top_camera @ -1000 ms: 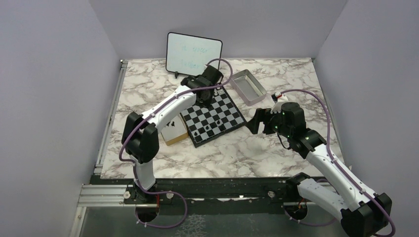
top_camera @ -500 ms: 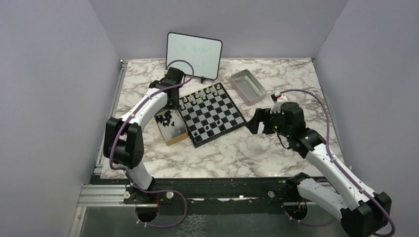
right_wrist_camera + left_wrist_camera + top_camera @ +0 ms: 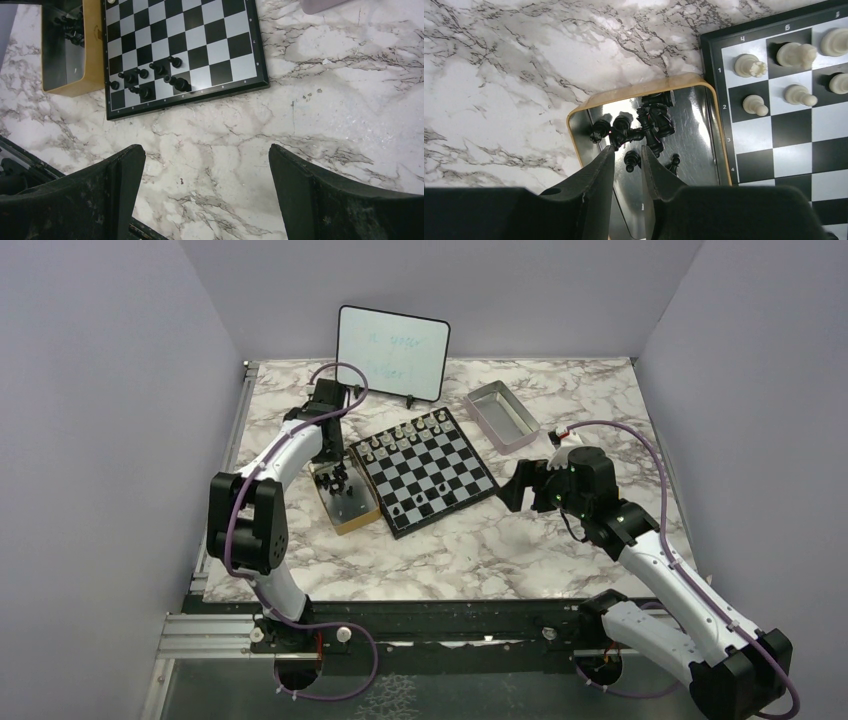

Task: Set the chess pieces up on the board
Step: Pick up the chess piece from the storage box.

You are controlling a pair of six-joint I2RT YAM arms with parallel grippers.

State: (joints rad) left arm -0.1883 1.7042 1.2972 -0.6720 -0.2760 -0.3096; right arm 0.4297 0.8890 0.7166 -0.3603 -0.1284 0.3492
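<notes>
Pick-up step, apparently: the left end effector (image 3: 626,152), released, hung above chess pieces (image 3: 656,122) in the box (image 3: 644,90) beneath; next, lower and clench one. The right end effector (image 3: 205,150) was released too.

A board (image 3: 428,466) lies askew on the marble worktop (image 3: 470,555). White pieces (image 3: 403,430) line its far-left edge in two rows. A few black pieces (image 3: 411,503) stand near its near corner. A tan box (image 3: 352,510) touches the board's left side and holds more black pieces. The left gripper (image 3: 327,471) points down into the box's far end; its jaws are too small to read. The right gripper (image 3: 513,486) hangs just beside the board's right corner. A metal tray (image 3: 502,416) and a whiteboard (image 3: 392,352) sit farther back.
</notes>
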